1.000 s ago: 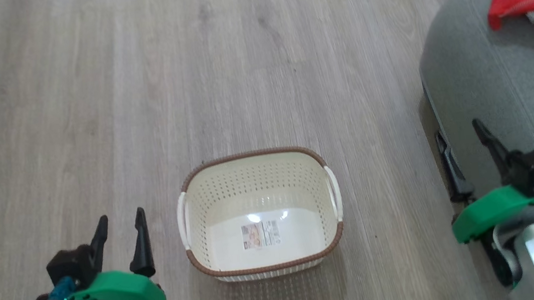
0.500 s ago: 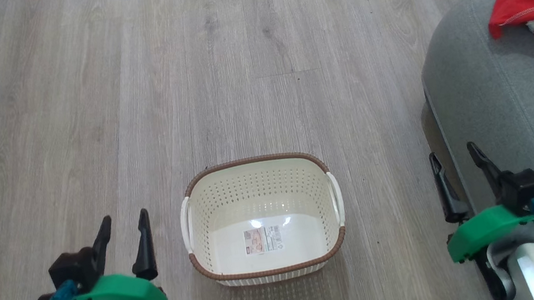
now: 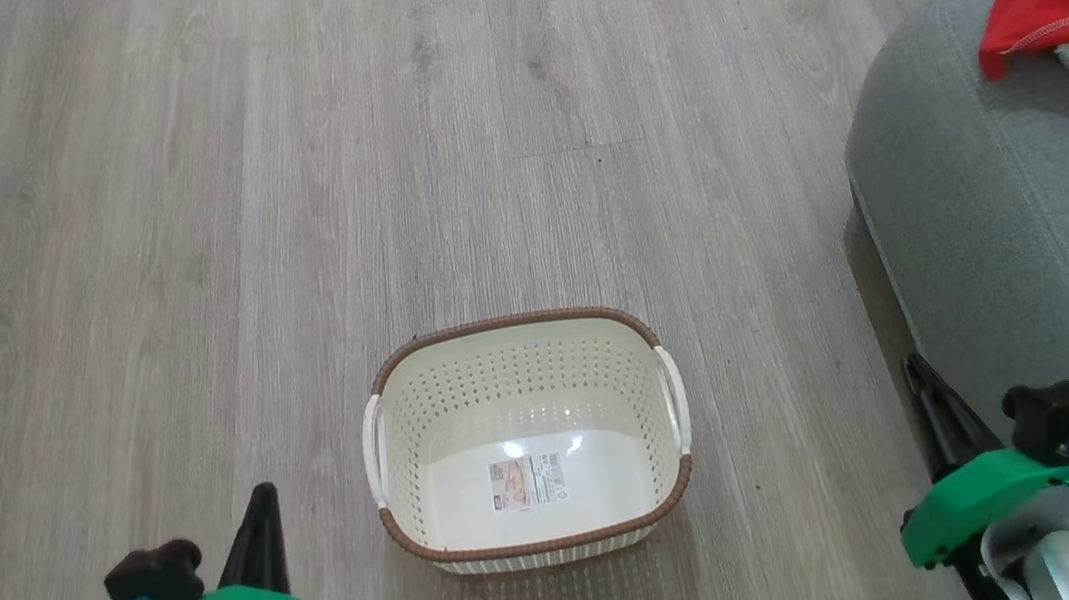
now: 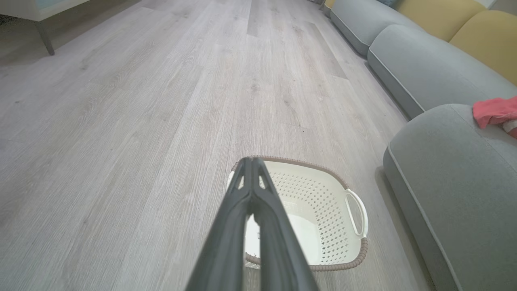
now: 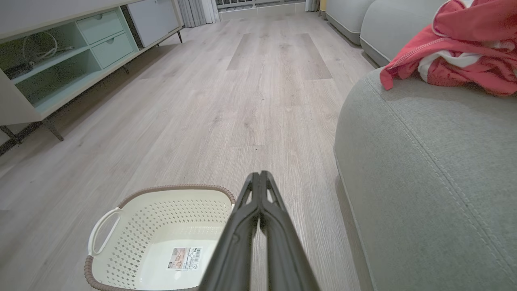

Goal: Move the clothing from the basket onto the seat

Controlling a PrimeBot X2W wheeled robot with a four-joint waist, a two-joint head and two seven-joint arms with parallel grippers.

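Pale grey wood-plank floor [image 3: 184, 229] all round. Between left hand [image 4: 251, 161] and right hand [image 5: 259, 174], both pinched together on nothing: small cream perforated plastic basket [image 3: 512, 324], empty save a label. Ahead and outward of right hand: bright red white-trimmed clothing [image 3: 1056, 19] heaped on big grey upholstered seat [image 3: 985, 188]. Seemingly finished; next, likely just parking both hands.

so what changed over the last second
Both grippers closed: the left gripper and right gripper went from open fingers to shut, holding nothing, and both drew back toward the robot. The basket stays empty on the floor; the clothing stays on the seat.
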